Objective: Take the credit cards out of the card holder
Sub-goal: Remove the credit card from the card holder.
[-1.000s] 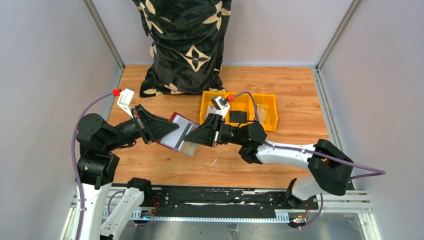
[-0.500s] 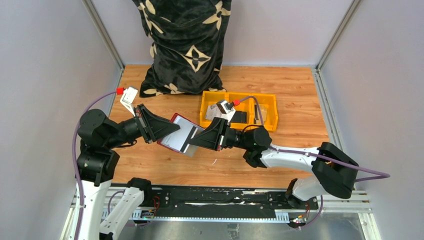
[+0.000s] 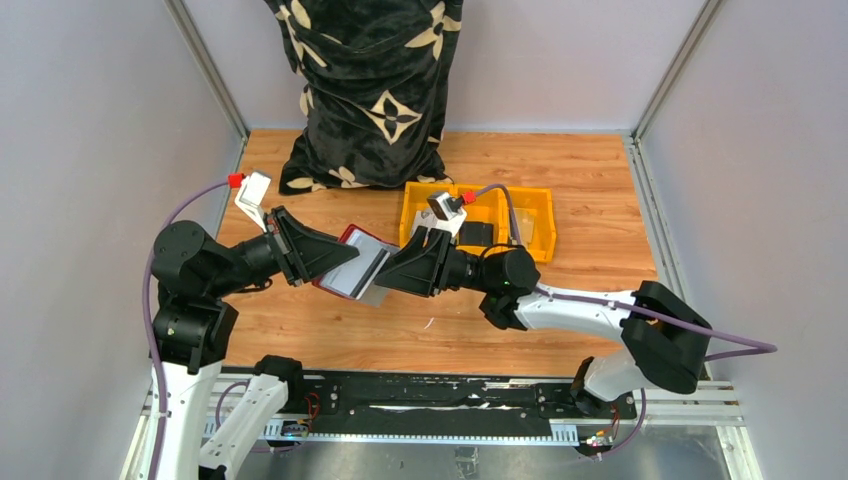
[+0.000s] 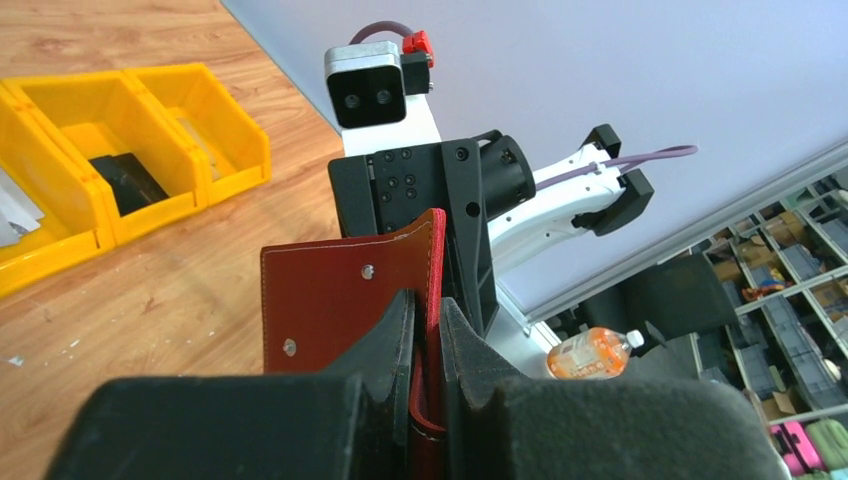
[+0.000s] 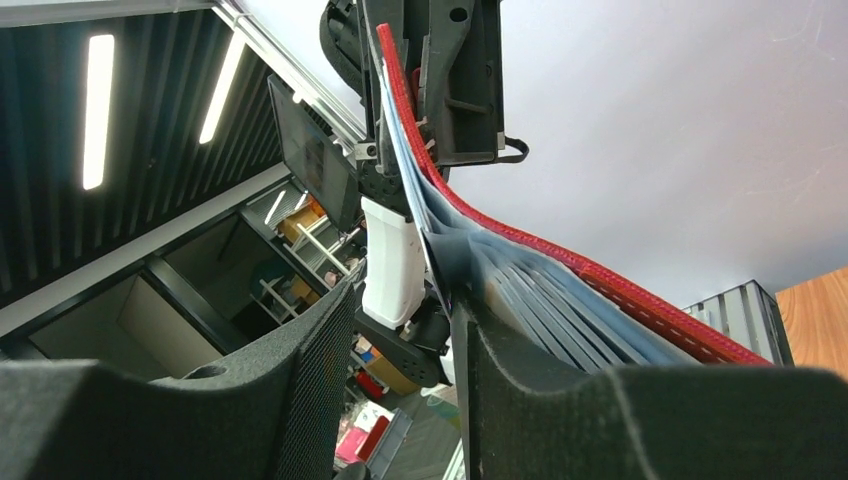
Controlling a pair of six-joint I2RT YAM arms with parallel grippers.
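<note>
My left gripper (image 3: 343, 256) is shut on the edge of the maroon card holder (image 3: 340, 268) and holds it open above the table; the wrist view shows the red cover (image 4: 335, 300) pinched between the fingers (image 4: 400, 330). My right gripper (image 3: 383, 279) is open at the holder's lower right edge. In the right wrist view the grey-blue sleeves (image 5: 540, 295) and red rim (image 5: 620, 290) lie against the outer side of the right finger (image 5: 520, 400), and the gap between the jaws (image 5: 400, 300) holds nothing I can make out. A pale face with a dark stripe (image 3: 372, 266) shows inside the holder.
A yellow three-compartment bin (image 3: 541, 215) stands behind the right gripper, with a pale flat item (image 3: 424, 214) in its left part and a black item (image 3: 476, 233) in the middle. A black flowered bag (image 3: 370, 90) stands at the back.
The right gripper drew back a little toward the lower right, then came back against the holder's edge. The left gripper keeps its hold, hardly moved.
</note>
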